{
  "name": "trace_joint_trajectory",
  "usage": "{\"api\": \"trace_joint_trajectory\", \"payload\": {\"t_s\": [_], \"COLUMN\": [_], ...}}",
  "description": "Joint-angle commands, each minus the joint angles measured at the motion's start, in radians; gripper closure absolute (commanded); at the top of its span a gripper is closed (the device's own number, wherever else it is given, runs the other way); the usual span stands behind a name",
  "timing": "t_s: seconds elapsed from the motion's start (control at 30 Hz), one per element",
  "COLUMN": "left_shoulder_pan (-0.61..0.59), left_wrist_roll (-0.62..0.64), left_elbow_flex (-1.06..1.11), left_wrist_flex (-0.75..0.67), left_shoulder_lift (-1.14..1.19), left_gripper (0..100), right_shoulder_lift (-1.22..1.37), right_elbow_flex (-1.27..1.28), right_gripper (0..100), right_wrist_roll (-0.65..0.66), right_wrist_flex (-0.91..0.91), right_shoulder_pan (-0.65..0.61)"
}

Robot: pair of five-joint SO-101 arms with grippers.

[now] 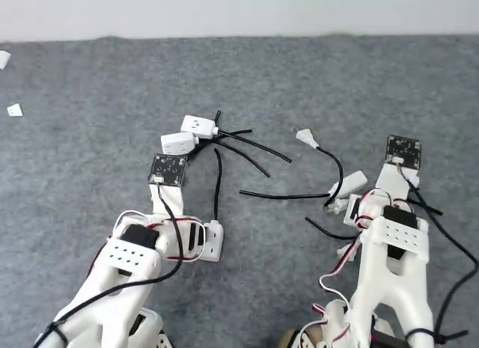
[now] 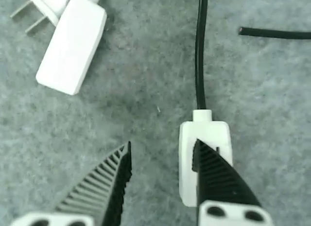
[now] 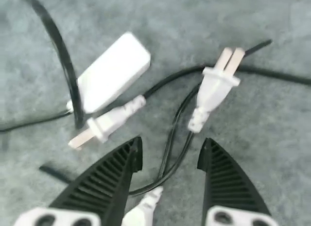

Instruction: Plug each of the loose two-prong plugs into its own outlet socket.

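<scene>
Where grey carpet (image 1: 90, 78) meets white wall (image 1: 224, 11), left claw (image 2: 162, 146) gapes partway, right claw (image 3: 172, 141) likewise.

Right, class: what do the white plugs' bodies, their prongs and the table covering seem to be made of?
Plug body: likely moulded plastic, smooth, white, slightly glossy.
Prongs: probably metal, thin flat strips with pale sheen.
Table covering: seemingly felt or short carpet, grey, fuzzy, matte.

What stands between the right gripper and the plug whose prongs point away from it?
No solid object. The right gripper is open just short of the plug. Only thin black cables run between them on the carpet, so it might catch one when closing.
</scene>
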Motion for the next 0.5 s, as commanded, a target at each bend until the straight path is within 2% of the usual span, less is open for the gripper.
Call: {"api": "trace_joint_trajectory", "payload": {"t_s": [0.0, 0.07, 0.13, 0.27, 0.37, 0.47], "left_shoulder_pan": [-0.072, -0.126, -0.163, -0.167, -0.104, -0.025], "left_wrist_roll": [-0.009, -0.005, -0.002, -0.002, -0.008, -0.009], "left_elbow_flex": [-0.053, -0.079, -0.094, -0.096, -0.085, -0.062], "left_wrist_flex": [-0.021, -0.021, -0.021, -0.023, -0.023, -0.023], "left_shoulder_lift": [0.008, 0.014, 0.014, 0.014, 0.015, 0.009], "left_gripper": [82, 82, 82, 89, 95, 96], "right_shoulder_lift": [-0.015, 0.027, 0.09, 0.289, 0.447, 0.552], "right_elbow_flex": [-0.049, -0.06, -0.114, -0.278, -0.416, -0.548], "right_gripper": [80.1, 80.1, 80.1, 80.1, 80.1, 80.1], "right_wrist_roll": [-0.009, -0.02, -0.086, -0.146, -0.146, -0.153], "right_wrist_flex": [-0.053, -0.076, -0.074, -0.01, 0.104, 0.223], "right_shoulder_pan": [0.062, 0.102, 0.147, 0.188, 0.182, 0.183]}}
